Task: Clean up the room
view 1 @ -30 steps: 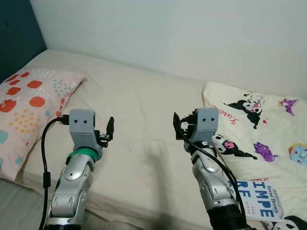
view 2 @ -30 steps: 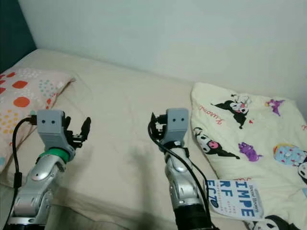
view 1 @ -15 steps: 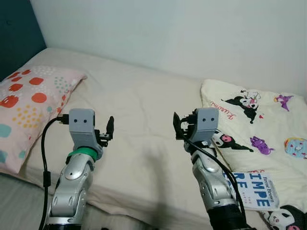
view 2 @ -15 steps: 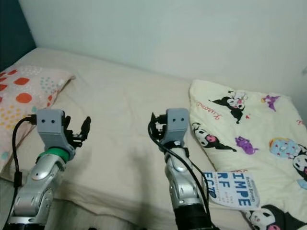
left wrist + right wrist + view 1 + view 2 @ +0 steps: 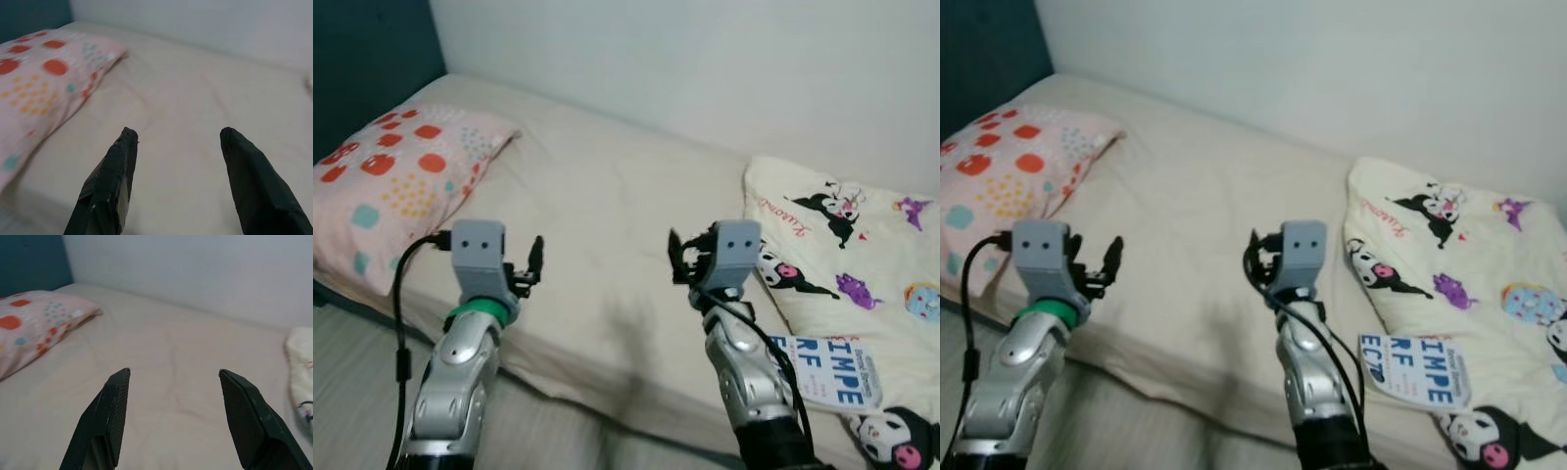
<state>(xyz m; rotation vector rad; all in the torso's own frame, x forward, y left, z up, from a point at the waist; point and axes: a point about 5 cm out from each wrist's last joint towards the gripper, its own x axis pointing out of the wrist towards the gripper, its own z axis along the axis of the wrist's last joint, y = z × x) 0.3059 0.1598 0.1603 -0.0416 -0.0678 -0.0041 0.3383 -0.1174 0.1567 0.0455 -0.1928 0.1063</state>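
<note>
A bed with a cream sheet (image 5: 607,225) lies before me. A pink pillow (image 5: 396,181) with red and orange dots rests at its left end. On the right lies a cream blanket (image 5: 862,255) printed with cartoon figures, and a white book (image 5: 827,370) with blue letters sits at its near edge. My left gripper (image 5: 176,134) is raised over the near edge of the mattress, open and holding nothing. My right gripper (image 5: 173,372) is held up beside it, open and bare, just left of the blanket and the book.
A dark teal headboard (image 5: 367,59) stands behind the pillow at the far left. A pale wall (image 5: 705,69) runs along the far side of the bed. A striped grey floor (image 5: 352,392) shows below the mattress edge.
The whole picture has shifted: the camera has backed off and turned, so more floor and headboard show. Both arms keep the same raised pose with open fingers.
</note>
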